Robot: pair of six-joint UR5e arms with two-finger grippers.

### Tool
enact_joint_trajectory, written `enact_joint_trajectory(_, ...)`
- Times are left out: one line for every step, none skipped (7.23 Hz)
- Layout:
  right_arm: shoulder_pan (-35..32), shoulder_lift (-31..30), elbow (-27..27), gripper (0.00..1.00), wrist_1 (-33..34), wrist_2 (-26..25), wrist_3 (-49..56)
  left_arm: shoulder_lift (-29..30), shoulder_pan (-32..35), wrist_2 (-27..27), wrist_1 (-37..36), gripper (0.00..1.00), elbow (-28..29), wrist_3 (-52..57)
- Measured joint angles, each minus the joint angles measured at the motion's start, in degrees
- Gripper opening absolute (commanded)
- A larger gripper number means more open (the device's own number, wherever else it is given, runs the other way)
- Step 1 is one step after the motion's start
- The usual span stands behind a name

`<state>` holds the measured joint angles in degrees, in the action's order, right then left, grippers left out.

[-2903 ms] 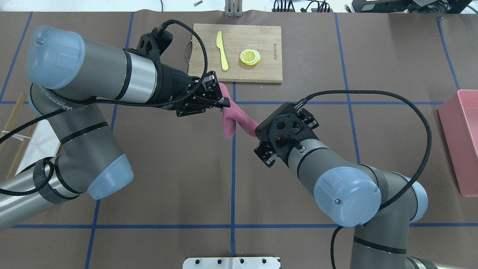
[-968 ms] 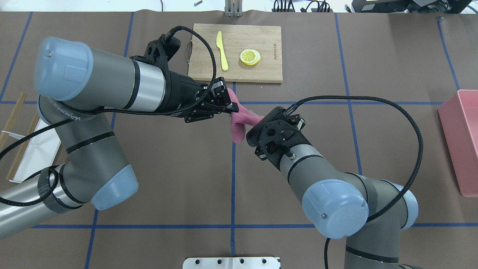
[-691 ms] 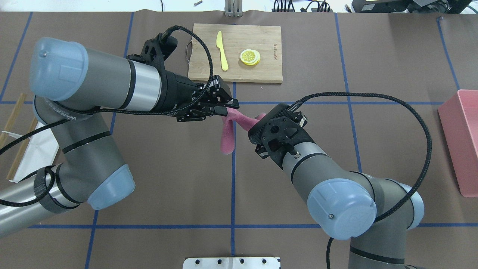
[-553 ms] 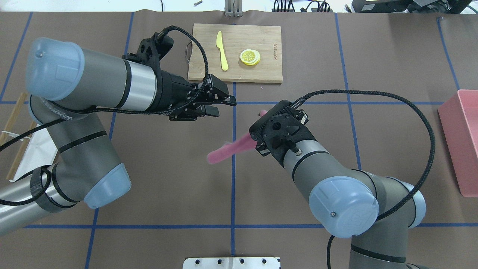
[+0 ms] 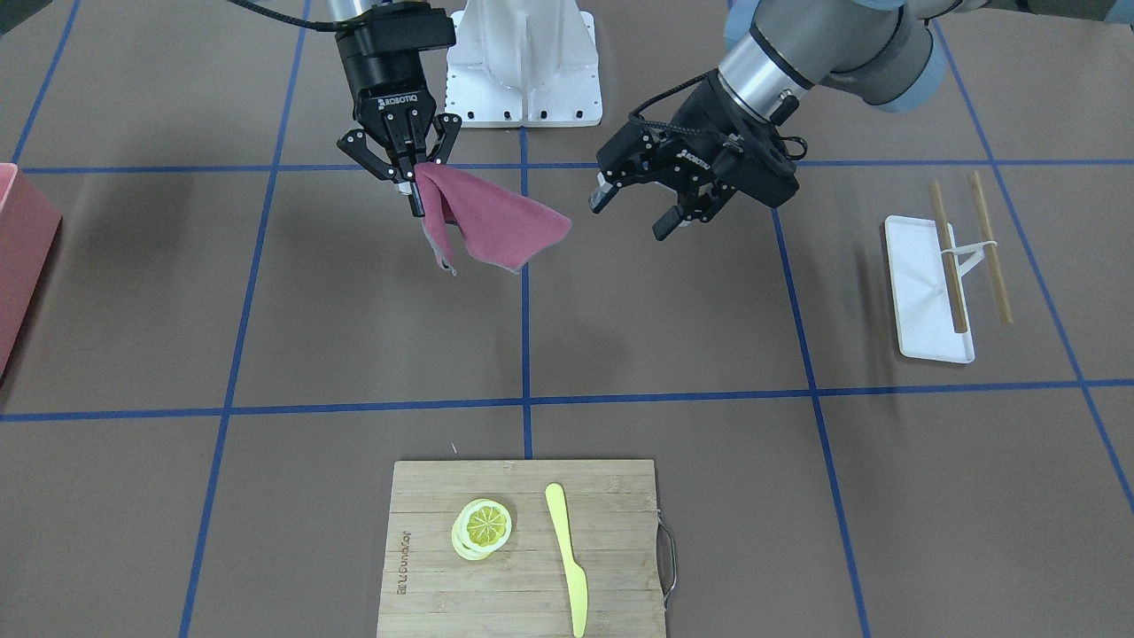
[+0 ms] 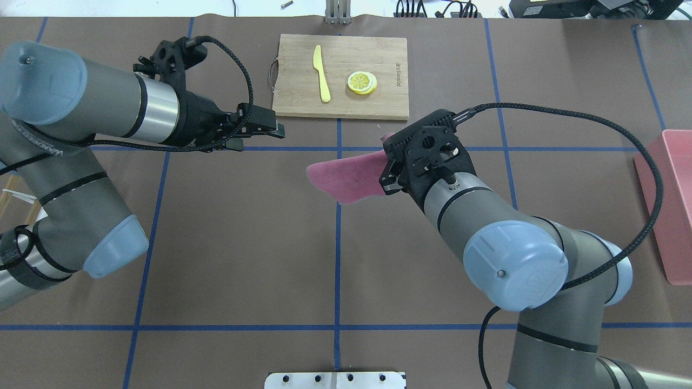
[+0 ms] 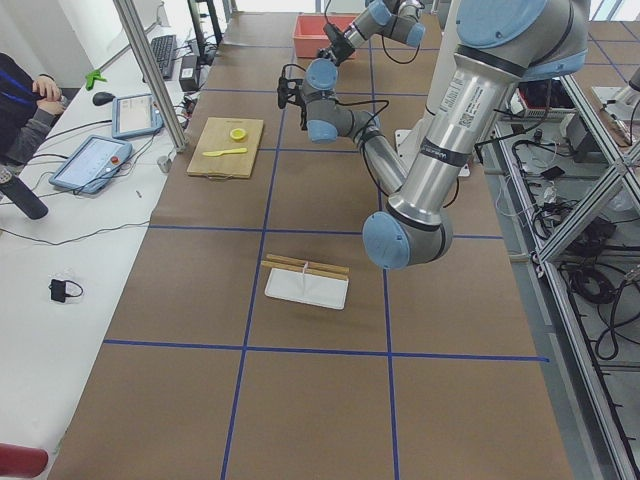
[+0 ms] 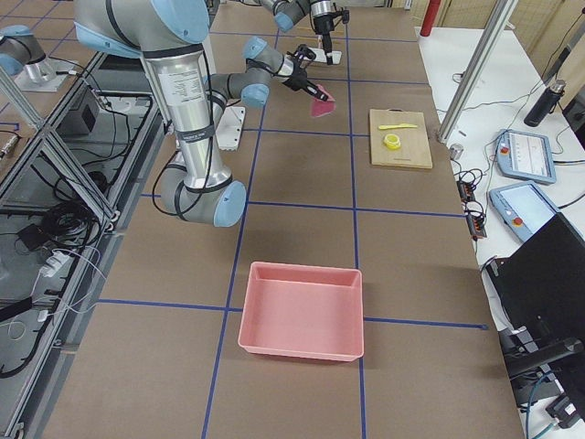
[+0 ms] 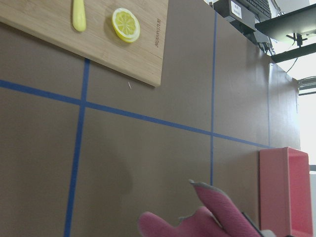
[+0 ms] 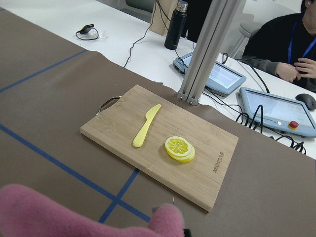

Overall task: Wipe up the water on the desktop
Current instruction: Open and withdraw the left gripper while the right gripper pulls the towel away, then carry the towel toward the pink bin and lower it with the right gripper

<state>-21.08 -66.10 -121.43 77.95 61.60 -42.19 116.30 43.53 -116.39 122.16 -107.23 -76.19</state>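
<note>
A soft, fleecy pink cloth is pinched by one edge in the right jaws and hung in limp folds above the matte brown, blue-taped surface, presumably to be lowered flat for wiping, while the left jaws are held spread and empty near it.

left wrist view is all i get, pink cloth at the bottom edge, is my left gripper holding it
Observer: No. The left gripper is open and empty, off to one side of the cloth.
Operator: who has it then
Observer: The right gripper is shut on one edge of the pink cloth, which hangs from it.
Operator: anything out on my left side
Observer: A white tray lies on the desktop, with two wooden sticks, one across the tray and one beside it.
</note>
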Motion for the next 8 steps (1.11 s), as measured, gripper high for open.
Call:
enact_joint_trajectory(-2.38,-0.23,-0.01,0.0,0.03,3.56,-3.27,-0.38,2.22,-0.04,-5.44,0.98,-0.16,7.11)
enact_joint_trajectory(-4.57,-0.66,0.02,0.0,0.07,6.57,-4.65,-0.77,4.67,-0.04,-10.58,0.98,-0.31,14.4)
enact_joint_trajectory(-6.55,-1.43,0.05,0.0,0.27,9.36,-5.89,-2.11,7.38,-0.02,-15.18,0.98,-0.81,22.47)
enact_joint_trajectory(-8.49,-2.39,0.04,0.0,1.33,11.92,-7.49,-4.94,10.34,-0.07,-18.74,0.98,-1.46,32.28)
enact_joint_trajectory(-10.65,-3.1,0.03,0.0,3.26,14.56,-8.51,-8.11,13.91,-0.34,-21.93,0.98,-1.75,42.38)
enact_joint_trajectory(-12.88,-3.69,0.03,0.0,4.82,17.47,-8.9,-10.62,18.19,-1.35,-25.43,0.98,-1.69,51.43)
enact_joint_trajectory(-15.04,-4.45,0.1,0.0,5.52,20.5,-8.98,-12.55,23.16,-3.49,-28.76,0.98,-1.31,59.31)
enact_joint_trajectory(-17.09,-5.38,0.19,0.0,5.78,23.28,-8.92,-14.13,29.08,-6.62,-31.96,0.98,-0.01,66.1)
